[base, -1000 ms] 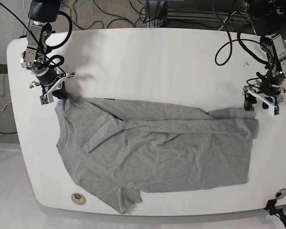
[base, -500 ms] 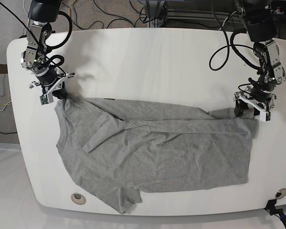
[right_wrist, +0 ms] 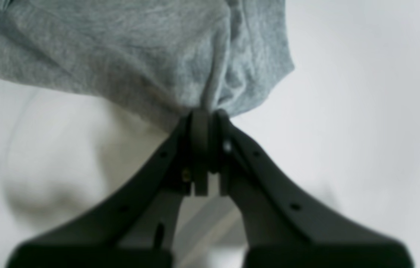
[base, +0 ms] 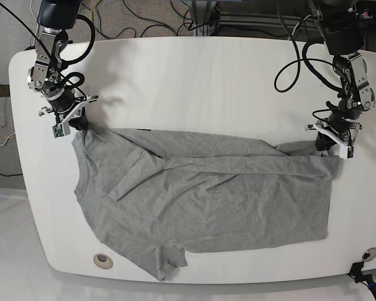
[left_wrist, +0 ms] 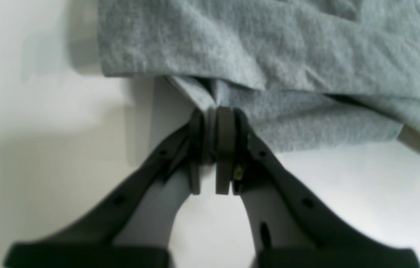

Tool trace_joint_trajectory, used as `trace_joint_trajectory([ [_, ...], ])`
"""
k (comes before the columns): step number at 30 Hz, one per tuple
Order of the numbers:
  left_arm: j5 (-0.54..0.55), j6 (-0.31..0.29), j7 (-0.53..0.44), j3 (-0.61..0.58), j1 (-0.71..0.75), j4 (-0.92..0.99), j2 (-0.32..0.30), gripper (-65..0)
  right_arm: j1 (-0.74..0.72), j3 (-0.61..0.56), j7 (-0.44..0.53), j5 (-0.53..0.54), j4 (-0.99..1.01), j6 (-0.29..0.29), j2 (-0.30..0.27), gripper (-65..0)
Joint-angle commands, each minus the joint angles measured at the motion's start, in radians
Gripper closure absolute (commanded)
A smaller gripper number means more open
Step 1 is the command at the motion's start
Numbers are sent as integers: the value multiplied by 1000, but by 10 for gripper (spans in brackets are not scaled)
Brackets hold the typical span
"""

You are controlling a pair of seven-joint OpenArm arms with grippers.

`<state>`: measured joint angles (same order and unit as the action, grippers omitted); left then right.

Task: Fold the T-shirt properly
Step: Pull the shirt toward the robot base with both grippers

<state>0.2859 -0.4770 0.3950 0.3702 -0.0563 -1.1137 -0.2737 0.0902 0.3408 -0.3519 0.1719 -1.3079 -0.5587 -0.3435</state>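
Now both far corners of the T-shirt (base: 207, 194) are pinched: left gripper (base: 331, 143) at frame right, right gripper (base: 74, 125) at upper left, the long axis stretched between them.

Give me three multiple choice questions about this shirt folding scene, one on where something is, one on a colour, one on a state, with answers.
1. Where does the left claw meet the T-shirt?
A. at a far corner of the shirt
B. at the sleeve near the front edge
C. in the middle of the shirt

2. What colour is the T-shirt?
A. navy
B. white
C. heather grey

3. How does the right claw stand?
A. wide open above the table
B. shut on the T-shirt
C. shut on nothing

Answers: 1 A, the base view shows it at the far corner; 2 C, every view shows grey cloth; 3 B, the right wrist view shows fabric bunched between closed tips.
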Motion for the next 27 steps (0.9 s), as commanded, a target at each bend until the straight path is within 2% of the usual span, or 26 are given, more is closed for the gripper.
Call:
trace_joint_trajectory([
  [1, -64, -1, 2, 3, 6, -15, -26, 0, 19, 7, -6, -2, -15, -2, -16, 0],
  [5, -129, -6, 2, 5, 46, -22, -49, 0, 76, 7, -6, -2, -66, -2, -19, 0],
  [7, -129, -29, 2, 5, 88, -62, -80, 0, 116, 7, -9, -2, -101, -2, -21, 0],
  [9, -136, -59, 2, 6, 131, -105, -83, 0, 165, 7, -12, -2, -146, -2, -19, 0],
  [12, -136, -73, 3, 8, 206, -159, -112, 0, 236, 8, -12, -2, -201, -2, -18, 0],
  [19, -136, -75, 3, 16, 402, -305, -115, 0, 372, 50, -12, -2, -299, -2, -16, 0],
  [23, -138, -107, 3, 57, 502, -374, -115, 0, 429, 59, -14, -2, -338, -2, -16, 0],
  [27, -138, -108, 3, 80, 589, -426, -115, 0, 474, 59, -14, -2, -352, -2, -16, 0],
])
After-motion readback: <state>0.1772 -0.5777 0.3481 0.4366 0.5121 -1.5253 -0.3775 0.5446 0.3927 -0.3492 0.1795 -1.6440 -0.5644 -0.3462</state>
